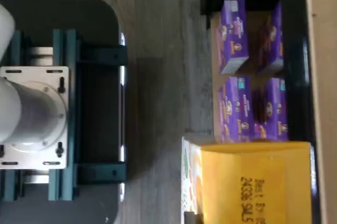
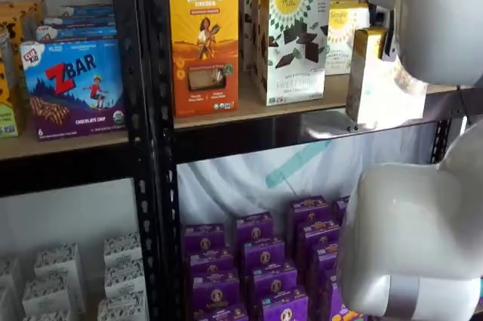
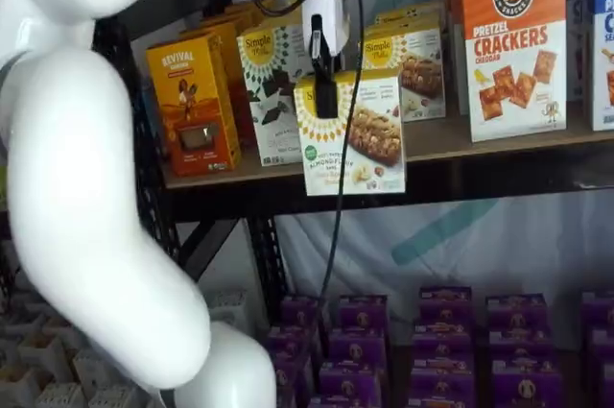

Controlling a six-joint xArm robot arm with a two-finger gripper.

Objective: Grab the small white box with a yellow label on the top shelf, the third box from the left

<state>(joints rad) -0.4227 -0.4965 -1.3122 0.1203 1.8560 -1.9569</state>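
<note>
My gripper (image 3: 326,101) is shut on the small white box (image 3: 351,133), which has a round yellow logo and a small green dot. The box hangs in front of the top shelf (image 3: 480,139), off the board and overlapping its dark front beam. One black finger (image 3: 326,93) presses on the box's front face; the other is hidden behind it. In a shelf view the box (image 2: 375,79) shows its yellow narrow side at the shelf edge (image 2: 226,115), and the gripper is hidden behind my white arm. The wrist view shows the box's yellow side (image 1: 247,182) close up.
An orange Revival carton (image 3: 192,106) and a taller white carton with chocolate squares (image 3: 273,91) stand left of the held box; more short white cartons (image 3: 413,53) stand behind it. Pretzel cracker boxes (image 3: 513,43) stand at the right. Purple boxes (image 3: 432,341) fill the shelf below. My white arm (image 3: 86,187) blocks the left.
</note>
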